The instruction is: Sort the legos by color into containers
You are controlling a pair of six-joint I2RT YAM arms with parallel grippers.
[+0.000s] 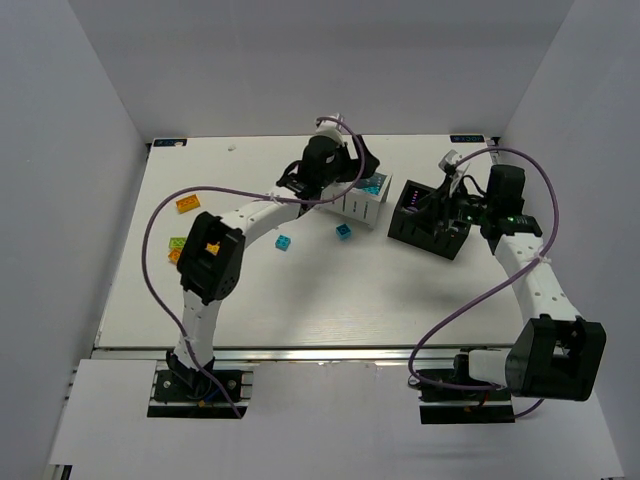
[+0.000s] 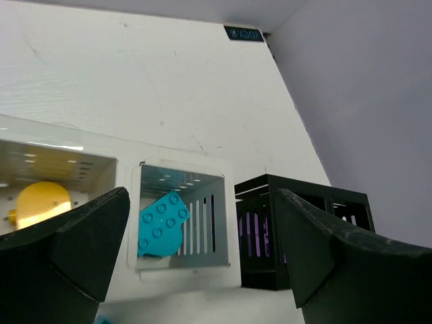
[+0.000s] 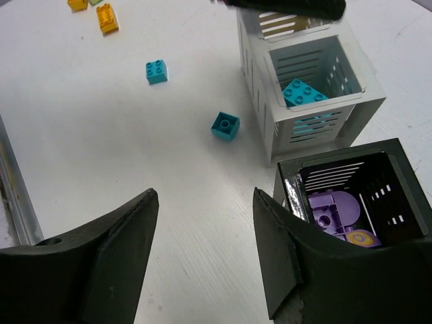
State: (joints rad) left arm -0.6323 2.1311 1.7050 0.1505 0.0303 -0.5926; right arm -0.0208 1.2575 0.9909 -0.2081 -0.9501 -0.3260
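The white container [image 1: 360, 206] and the black container [image 1: 430, 225] stand side by side at the middle back. My left gripper [image 1: 364, 172] hangs open over the white container [image 2: 182, 164], empty, and a cyan lego [image 2: 160, 224] lies in its right compartment. A yellow-orange rounded piece [image 2: 42, 202] sits in the other. My right gripper [image 3: 205, 192] is open and empty beside the black container [image 3: 337, 154], which holds a purple lego [image 3: 334, 208]. Two cyan legos [image 3: 156, 71] [image 3: 225, 125] lie loose on the table.
At the table's left side lie orange legos [image 1: 187, 203] [image 1: 176, 256] and a lime green one [image 1: 177, 243]. Purple cables loop over the table from both arms. Grey walls close in the table on three sides.
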